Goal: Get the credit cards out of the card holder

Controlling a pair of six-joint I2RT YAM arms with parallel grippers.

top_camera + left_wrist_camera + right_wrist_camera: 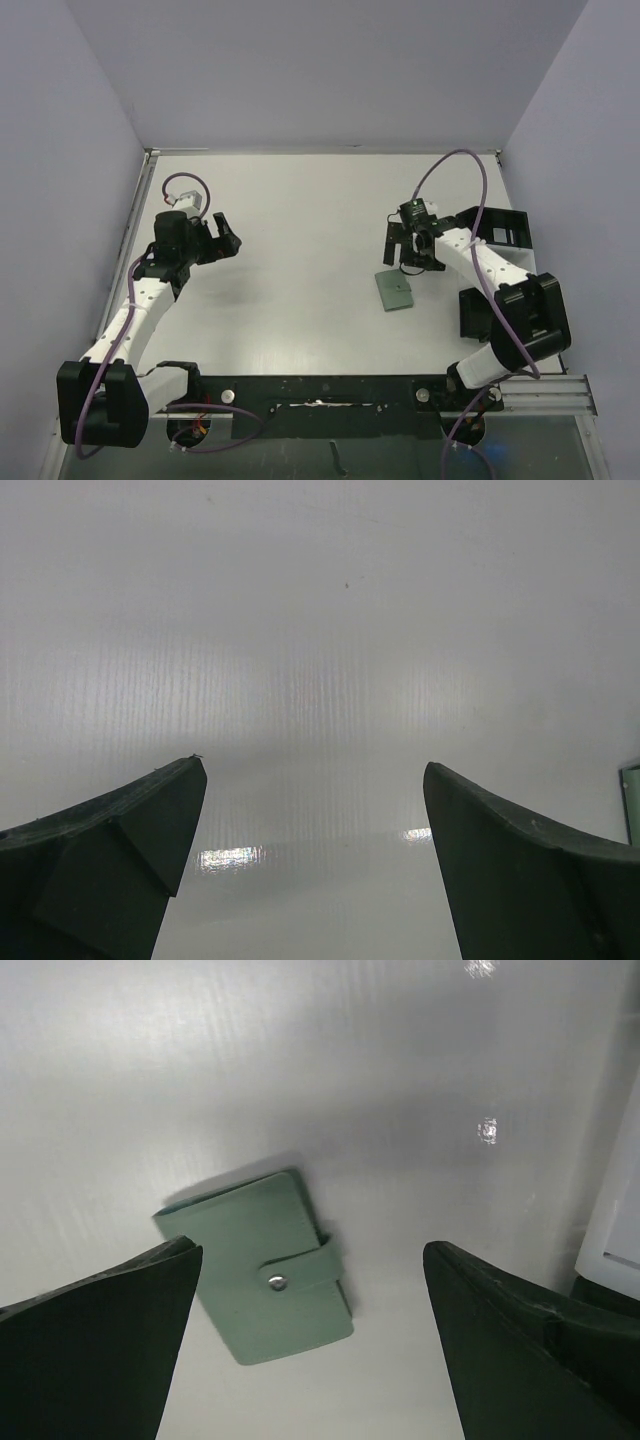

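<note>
The card holder point(395, 292) is a flat teal-grey wallet lying closed on the white table, its tab snapped over the front with a metal stud. In the right wrist view the card holder point(262, 1268) lies between and below my fingers. My right gripper point(408, 262) is open and empty, hovering just behind the holder; it also shows in its own wrist view point(312, 1255). My left gripper point(228, 240) is open and empty over bare table far to the left, as its wrist view point(315, 770) shows. The credit cards are hidden.
Black square boxes point(498, 232) stand at the right edge of the table, one behind the right arm and one point(478, 312) beside its elbow. Grey walls close in the table at the back and both sides. A sliver of the holder point(632, 802) shows at the left wrist view's right edge.
</note>
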